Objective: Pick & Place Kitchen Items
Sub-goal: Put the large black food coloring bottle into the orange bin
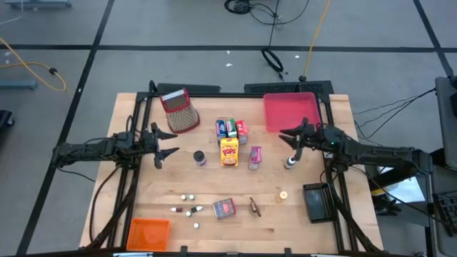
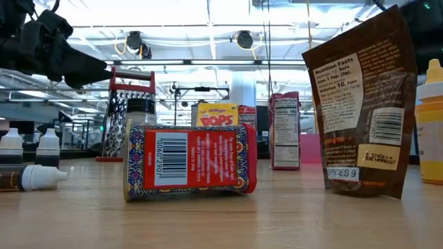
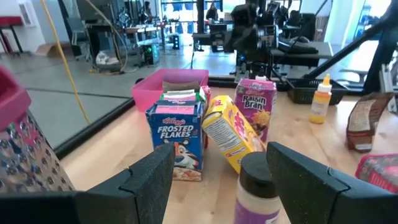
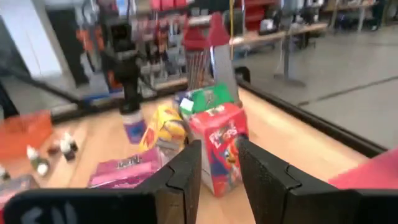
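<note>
red box (image 2: 190, 162) lying nearest | dark-capped bottle (image 3: 258, 190) just ahead of spread left end effector (image 3: 219, 180); right end effector (image 4: 219, 163) spread

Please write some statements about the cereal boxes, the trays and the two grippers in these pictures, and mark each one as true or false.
1. The left gripper is open, near the small dark-capped bottle. True.
2. The yellow cereal box lies inside the pink tray. False: it is on the bare wood, apart from the tray.
3. The orange tray is at the table's near edge on the left arm's side. True.
4. The right gripper holds the red box. False: that box lies on the table far from it, and the fingers hold nothing.
5. The blue Frosted Flakes box stands upright. True.
</note>
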Available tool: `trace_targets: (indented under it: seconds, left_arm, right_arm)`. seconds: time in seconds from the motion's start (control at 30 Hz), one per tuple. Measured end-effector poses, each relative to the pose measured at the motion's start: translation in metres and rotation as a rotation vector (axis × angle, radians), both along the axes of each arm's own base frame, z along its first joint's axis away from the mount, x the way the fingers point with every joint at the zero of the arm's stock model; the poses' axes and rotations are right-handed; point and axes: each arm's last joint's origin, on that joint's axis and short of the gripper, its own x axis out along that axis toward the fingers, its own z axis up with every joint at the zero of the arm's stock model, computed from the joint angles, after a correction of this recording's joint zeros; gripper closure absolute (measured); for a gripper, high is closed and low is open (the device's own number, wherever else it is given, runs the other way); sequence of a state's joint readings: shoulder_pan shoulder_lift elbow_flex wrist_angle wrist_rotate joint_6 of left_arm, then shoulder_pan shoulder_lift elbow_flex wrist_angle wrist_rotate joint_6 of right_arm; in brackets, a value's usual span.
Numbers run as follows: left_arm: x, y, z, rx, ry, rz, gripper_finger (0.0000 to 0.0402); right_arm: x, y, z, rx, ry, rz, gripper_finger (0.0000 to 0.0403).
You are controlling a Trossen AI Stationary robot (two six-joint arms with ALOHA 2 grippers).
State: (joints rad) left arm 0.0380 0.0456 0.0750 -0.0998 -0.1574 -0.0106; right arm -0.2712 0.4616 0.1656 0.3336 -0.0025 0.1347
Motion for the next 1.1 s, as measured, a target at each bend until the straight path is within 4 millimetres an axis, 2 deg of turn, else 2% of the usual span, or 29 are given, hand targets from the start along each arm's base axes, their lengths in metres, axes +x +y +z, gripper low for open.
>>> trace_targets:
  seconds: [0.27, 0.43, 0.57, 0.9, 1.1]
  left_arm:
    - [0.0, 0.0, 0.0, 0.002, 0.0, 0.005, 0.0144]
    - [0.0, 0.0, 0.0, 0.005, 0.001, 0.008, 0.0144]
    - [0.0, 0.0, 0.0, 0.005, 0.001, 0.009, 0.0144]
    - [0.0, 0.0, 0.0, 0.003, 0.0, 0.01, 0.0144]
    - [0.0, 0.0, 0.0, 0.003, 0.0, 0.01, 0.0144]
  right_arm:
    - [0.007, 0.011, 0.04, -0.005, 0.205, 0.099, 0.0303]
    - [0.001, 0.021, 0.05, 0.072, 0.344, 0.157, 0.0303]
    - [-0.002, 0.028, 0.052, 0.145, 0.393, 0.19, 0.0295]
    - [-0.008, 0.037, 0.04, 0.229, 0.523, 0.23, 0.0224]
    - [-0.011, 0.038, 0.036, 0.242, 0.577, 0.222, 0.0213]
